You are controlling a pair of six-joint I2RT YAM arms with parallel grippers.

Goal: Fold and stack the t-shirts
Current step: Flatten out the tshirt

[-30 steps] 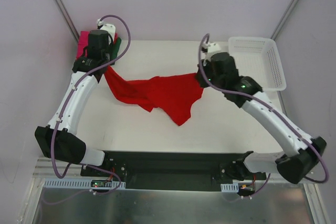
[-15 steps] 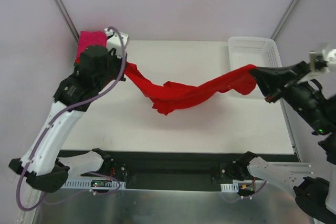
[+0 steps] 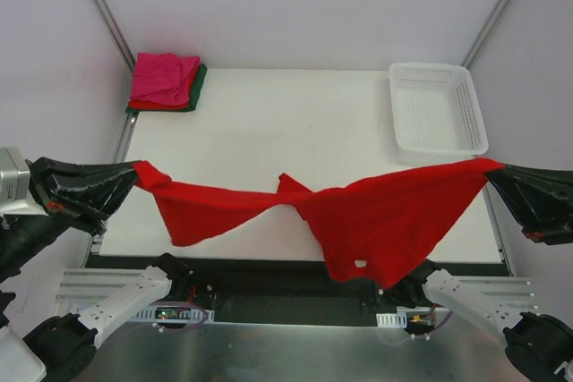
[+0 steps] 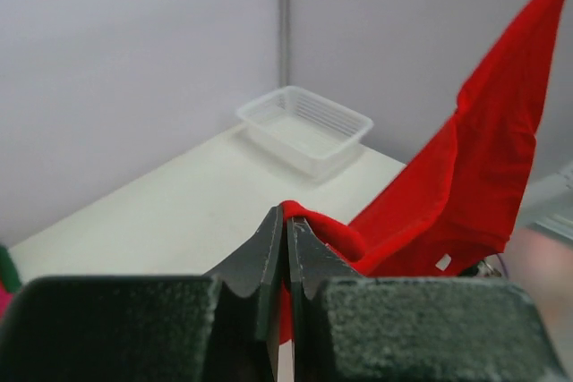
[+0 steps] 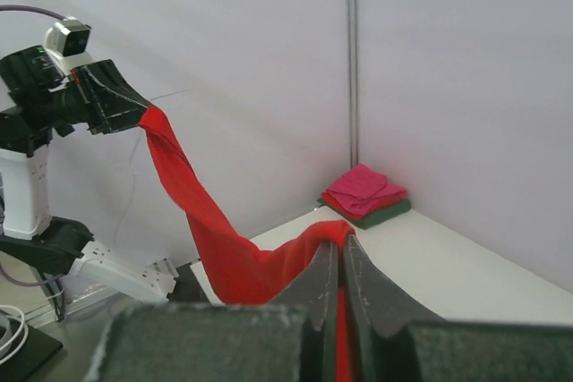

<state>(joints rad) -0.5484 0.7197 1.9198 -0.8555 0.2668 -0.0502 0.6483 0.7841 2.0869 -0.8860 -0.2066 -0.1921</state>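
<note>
Left gripper and right gripper are each pinching shut on one end of the one big bright red cloth t-shirt, stretching it midair over the white table's near edge, I'm guessing to flatten it, with what looks like three folded t-shirts (pink, red, dark green) sitting stacked in the far-left corner and one white plastic lattice basket far-right.

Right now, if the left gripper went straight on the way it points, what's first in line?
The red t-shirt that the left gripper is shut on, bunched at its tips. Past that, the line runs over the table toward the white basket. Depth is unclear, so it may pass above it.
</note>
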